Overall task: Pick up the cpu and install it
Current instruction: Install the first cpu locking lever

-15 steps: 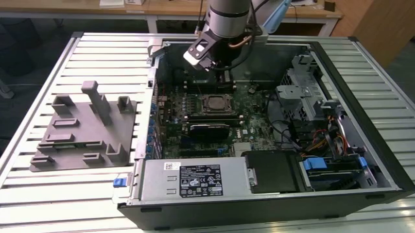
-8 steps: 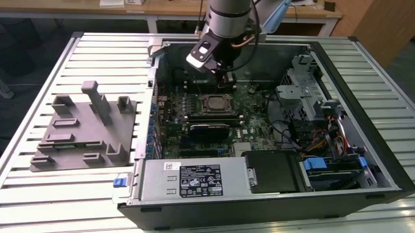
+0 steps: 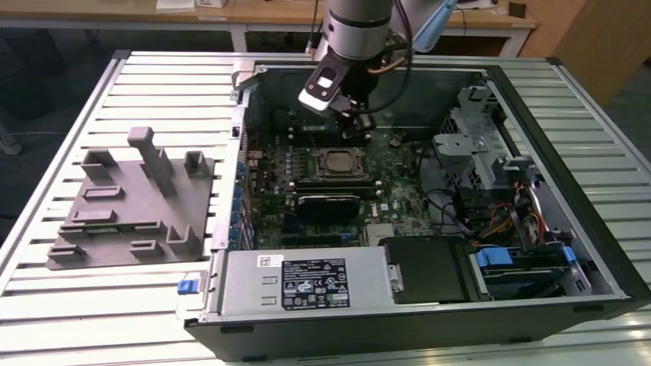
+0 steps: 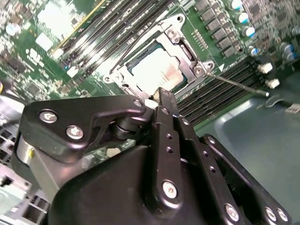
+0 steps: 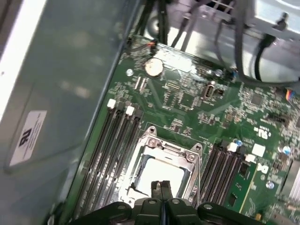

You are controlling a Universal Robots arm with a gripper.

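The cpu lies flat in the motherboard socket inside the open computer case, its silver top facing up. It shows in both wrist views, framed by the metal socket bracket. My gripper hangs above the board, a little behind the socket in the exterior view, and touches nothing. The black fingers are pressed together with nothing between them. Seen in the first wrist view, the gripper is just over the near edge of the chip.
A grey plastic fixture block stands on the slatted table at the exterior view's left. Memory slots flank the socket. A thin socket lever sticks out. The power supply and drive cage crowd the case.
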